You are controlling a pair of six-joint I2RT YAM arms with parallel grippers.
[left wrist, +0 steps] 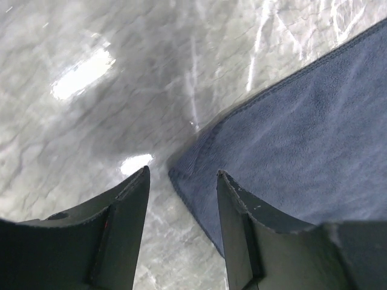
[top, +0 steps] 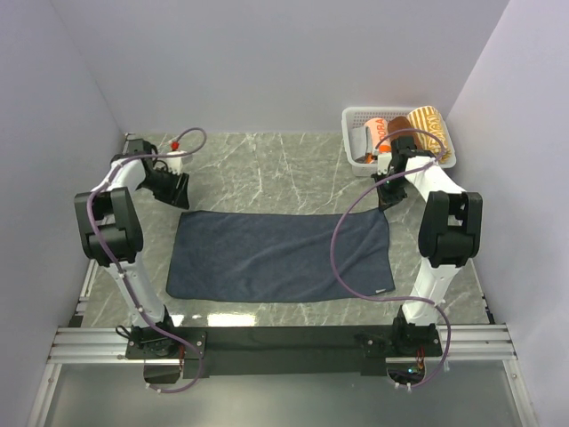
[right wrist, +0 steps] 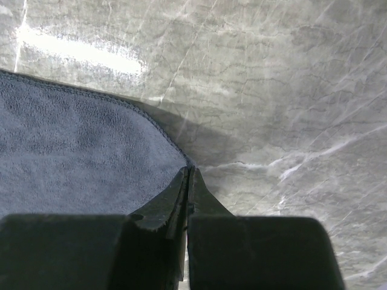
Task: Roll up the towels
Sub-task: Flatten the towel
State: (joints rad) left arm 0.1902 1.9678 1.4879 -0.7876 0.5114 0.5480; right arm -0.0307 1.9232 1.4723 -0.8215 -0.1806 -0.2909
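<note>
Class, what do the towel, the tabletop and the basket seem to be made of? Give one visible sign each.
Towel: soft napped cloth, probably microfibre or terry; fuzzy matte pile, stitched hem.
Tabletop: glossy grey marble-look surface, stone or laminate; white veins, glare.
Basket: likely white plastic; rigid lattice walls.

Scanning for lettering now, and only one spot is giving anything: inside the white basket (top: 349, 133) at the far right of the desk (top: 267, 169), an orange-and-white packet (top: 377, 130) is showing white capitals on its orange band that are looking like "ORA", with the rest running out of sight. The small white tag (top: 382, 289) on the towel (top: 267, 253) is coming through too tiny to read.
</note>
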